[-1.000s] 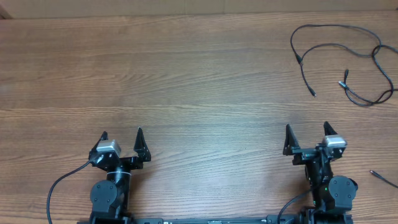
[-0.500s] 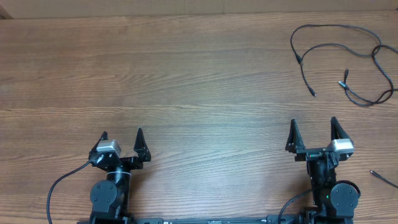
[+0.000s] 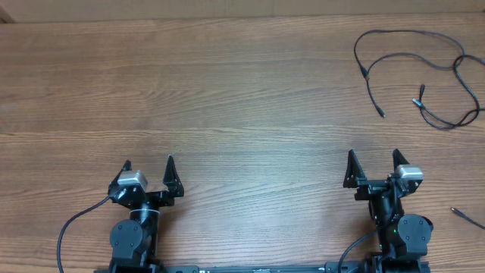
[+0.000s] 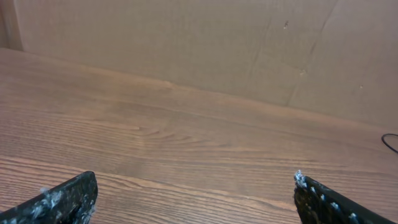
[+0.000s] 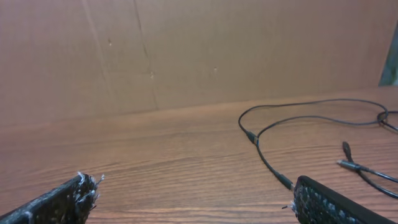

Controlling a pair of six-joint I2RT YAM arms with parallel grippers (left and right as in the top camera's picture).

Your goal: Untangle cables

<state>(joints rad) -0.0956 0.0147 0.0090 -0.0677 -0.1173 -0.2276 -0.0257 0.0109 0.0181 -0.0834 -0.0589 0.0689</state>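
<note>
Thin black cables (image 3: pixel 417 68) lie in loose overlapping loops at the far right of the wooden table, with small plugs at the ends. They also show in the right wrist view (image 5: pixel 298 121), far ahead and to the right. Another thin cable end (image 3: pixel 464 215) lies at the right edge near the front. My left gripper (image 3: pixel 148 165) is open and empty at the front left. My right gripper (image 3: pixel 372 159) is open and empty at the front right, well short of the cables.
A brown cardboard wall (image 5: pixel 186 50) stands along the table's far edge. The wooden tabletop (image 3: pixel 227 98) stretches between the arms and the wall. Thicker black arm cables (image 3: pixel 72 227) hang by the arm bases.
The right gripper swung right half a second ago and is now back to the left, near where it was a second ago. The left arm and the cables have not moved.
</note>
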